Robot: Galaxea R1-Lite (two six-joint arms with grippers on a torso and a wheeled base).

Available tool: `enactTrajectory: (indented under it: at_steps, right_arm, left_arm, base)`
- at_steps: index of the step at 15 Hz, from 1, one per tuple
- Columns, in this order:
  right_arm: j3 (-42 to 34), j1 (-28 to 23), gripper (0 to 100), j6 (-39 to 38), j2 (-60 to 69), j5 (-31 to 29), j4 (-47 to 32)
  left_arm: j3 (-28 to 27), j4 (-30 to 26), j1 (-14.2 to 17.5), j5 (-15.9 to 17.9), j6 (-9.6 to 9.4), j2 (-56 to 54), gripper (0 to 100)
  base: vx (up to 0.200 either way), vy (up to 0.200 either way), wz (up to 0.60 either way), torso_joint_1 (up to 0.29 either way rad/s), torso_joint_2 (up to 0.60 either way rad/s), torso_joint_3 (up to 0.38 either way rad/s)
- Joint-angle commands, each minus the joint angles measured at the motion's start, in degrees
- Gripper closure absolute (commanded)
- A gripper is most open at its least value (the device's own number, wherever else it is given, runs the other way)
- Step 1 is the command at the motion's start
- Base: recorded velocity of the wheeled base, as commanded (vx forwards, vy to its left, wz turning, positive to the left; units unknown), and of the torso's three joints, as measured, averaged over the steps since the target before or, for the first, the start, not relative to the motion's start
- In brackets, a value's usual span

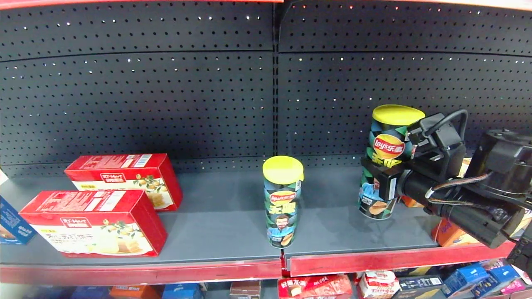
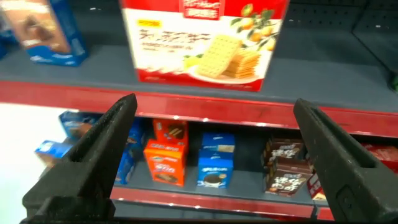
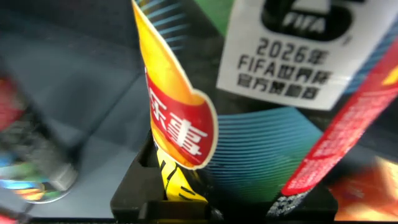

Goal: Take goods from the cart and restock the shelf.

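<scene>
A chip can (image 1: 384,162) with a yellow lid is held up above the grey shelf (image 1: 224,216), right of centre; its label (image 3: 249,124) sits close against the right wrist camera. My right gripper (image 1: 379,179) is shut around the can's middle. A second, identical chip can (image 1: 282,201) stands alone near the shelf's front edge at the centre. My left gripper (image 2: 214,162) is open, empty, below and in front of the shelf's left part, facing a red cracker box (image 2: 205,40).
Two red cracker boxes (image 1: 97,222) (image 1: 126,178) lie on the shelf's left side, a blue box (image 1: 10,226) at the far left. Orange packs (image 1: 451,232) sit behind my right arm. The lower shelf (image 2: 217,168) holds several small snack boxes. A red lip (image 1: 166,272) edges the shelf front.
</scene>
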State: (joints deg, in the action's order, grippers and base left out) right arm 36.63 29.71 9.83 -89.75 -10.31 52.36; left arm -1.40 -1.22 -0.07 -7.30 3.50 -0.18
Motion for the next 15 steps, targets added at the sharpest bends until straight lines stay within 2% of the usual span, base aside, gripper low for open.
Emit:
enactTrajectory:
  at_steps: [1, 5, 8, 10, 15]
  right_arm:
    - [0.1, -0.1, 100, 0.1, -0.1, -0.6, 0.1]
    - [-0.1, -0.3, 100, 0.3, 0.5, -0.3, 0.1]
    - [-0.2, -0.2, 100, 0.3, 0.3, -0.3, 0.1]
    - [0.1, -0.7, 100, -0.2, 0.4, -0.1, 0.1]
    - [1.3, -6.6, 100, -0.8, -3.7, 3.4, 4.8]
  left_arm:
    - [0.0, 0.0, 0.0, -0.1, 0.02, 0.2, 0]
    - [0.0, 0.0, 0.0, 0.0, 0.10, 0.2, 0]
    - [0.0, 0.0, 0.0, 0.0, 0.10, 0.2, 0]
    - [0.0, 0.0, 0.0, 0.0, 0.10, 0.2, 0]
    - [0.0, 0.0, 0.1, 0.0, 0.02, 0.2, 0]
  base:
    - [0.000, 0.000, 0.00, 0.000, 0.00, 0.000]
    - [0.000, 0.000, 0.00, 0.000, 0.00, 0.000]
    - [0.000, 0.000, 0.60, -0.001, 0.00, -0.001]
    - [0.000, 0.000, 0.00, 0.000, 0.00, 0.000]
    - [0.000, 0.000, 0.00, 0.000, 0.00, 0.000]
